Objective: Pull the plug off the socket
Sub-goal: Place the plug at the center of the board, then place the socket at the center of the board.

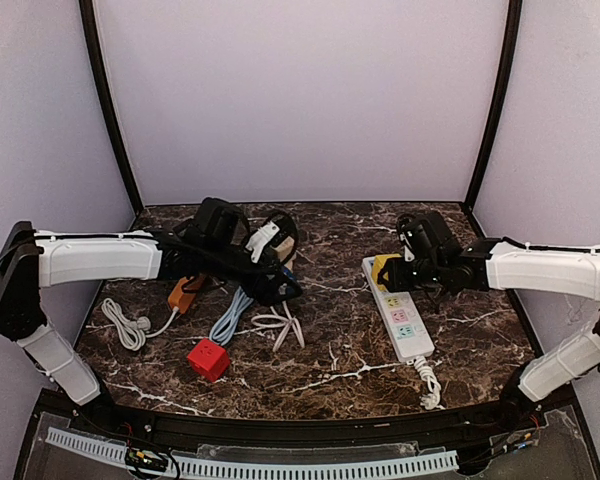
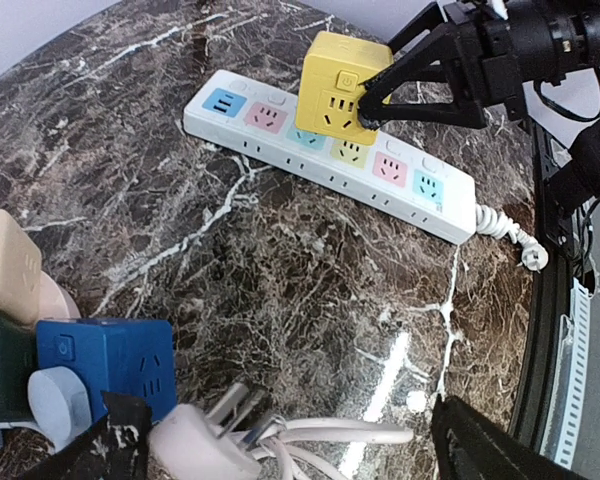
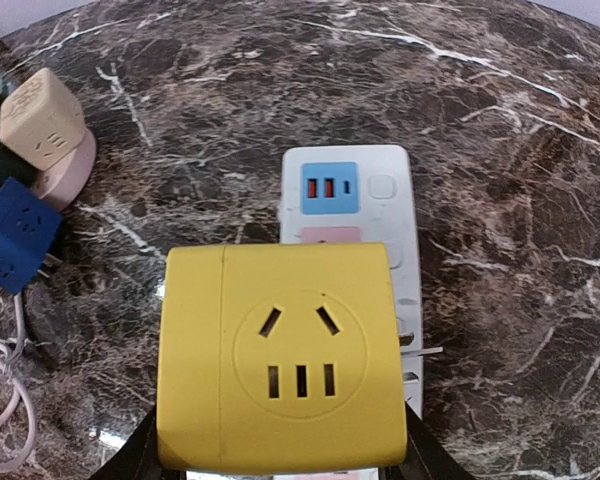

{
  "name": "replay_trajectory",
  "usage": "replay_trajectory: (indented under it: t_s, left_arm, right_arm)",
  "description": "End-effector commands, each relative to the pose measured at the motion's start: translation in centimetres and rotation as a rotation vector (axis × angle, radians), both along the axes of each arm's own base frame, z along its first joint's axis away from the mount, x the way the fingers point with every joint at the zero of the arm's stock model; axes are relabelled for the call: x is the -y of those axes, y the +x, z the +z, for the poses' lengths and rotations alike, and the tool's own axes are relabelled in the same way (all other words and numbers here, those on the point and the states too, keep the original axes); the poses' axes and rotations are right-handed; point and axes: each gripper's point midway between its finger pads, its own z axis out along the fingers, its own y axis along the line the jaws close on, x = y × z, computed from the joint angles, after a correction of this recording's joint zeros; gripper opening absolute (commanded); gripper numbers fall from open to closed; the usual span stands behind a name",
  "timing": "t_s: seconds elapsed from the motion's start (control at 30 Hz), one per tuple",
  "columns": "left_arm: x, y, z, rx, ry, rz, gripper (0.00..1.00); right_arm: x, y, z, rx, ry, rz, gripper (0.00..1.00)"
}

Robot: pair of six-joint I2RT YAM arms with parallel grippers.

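Plug (image 3: 290, 360), yellow cube, held above white socket strip (image 1: 405, 325).
Likely light, rigid, slick; right pincer (image 1: 388, 272) clamps its side faces; left pincer (image 2: 290, 450) released.

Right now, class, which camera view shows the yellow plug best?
Left wrist: the yellow plug, right gripper clamped on it, over the power strip. Right wrist shows only its face; top view, a small glimpse.

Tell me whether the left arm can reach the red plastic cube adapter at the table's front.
Probably yes: the red plastic cube adapter sits alone on the marble table, nothing over it, and the left gripper is open close by.
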Motion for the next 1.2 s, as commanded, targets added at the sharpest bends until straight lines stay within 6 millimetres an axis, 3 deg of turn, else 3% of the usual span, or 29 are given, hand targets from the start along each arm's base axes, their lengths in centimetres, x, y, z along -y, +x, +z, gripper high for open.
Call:
replay_trajectory:
  t_s: [0.0,0.17,0.33,0.6,0.73,0.87,1.07,1.17]
  left_arm:
    - [-0.5,0.3,3.7,0.082,-0.081,0.049,0.98]
    - [-0.6,0.2,5.2,0.066,-0.127,0.067,0.99]
    - [-1.8,0.5,6.0,0.025,-0.19,0.137,0.99]
    - [-5.4,1.3,5.0,-0.023,-0.173,0.28,0.99]
    - [-7.4,1.8,3.4,-0.073,-0.132,0.353,0.99]
    - [-8.6,2.0,2.5,-0.102,-0.126,0.393,0.99]
    - [-9.1,2.0,1.3,-0.122,-0.113,0.419,0.99]
    - [-9.2,2.3,1.8,-0.12,-0.112,0.428,0.99]
  right_arm:
    - [3.0,1.6,2.0,0.021,0.008,-0.124,0.0]
    - [7.4,2.6,0.0,-0.064,-0.041,-0.231,0.0]
    - [9.7,2.8,-1.0,-0.095,-0.058,-0.282,0.0]
    - [10.6,3.1,-3.7,-0.148,-0.082,-0.29,0.0]
    - [10.8,2.9,-5.2,-0.179,-0.098,-0.302,0.01]
    - [10.8,2.7,-5.8,-0.19,-0.096,-0.307,0.15]
    - [10.4,2.6,-5.9,-0.196,-0.072,-0.304,0.53]
    - [10.4,2.6,-5.7,-0.19,-0.064,-0.308,0.67]
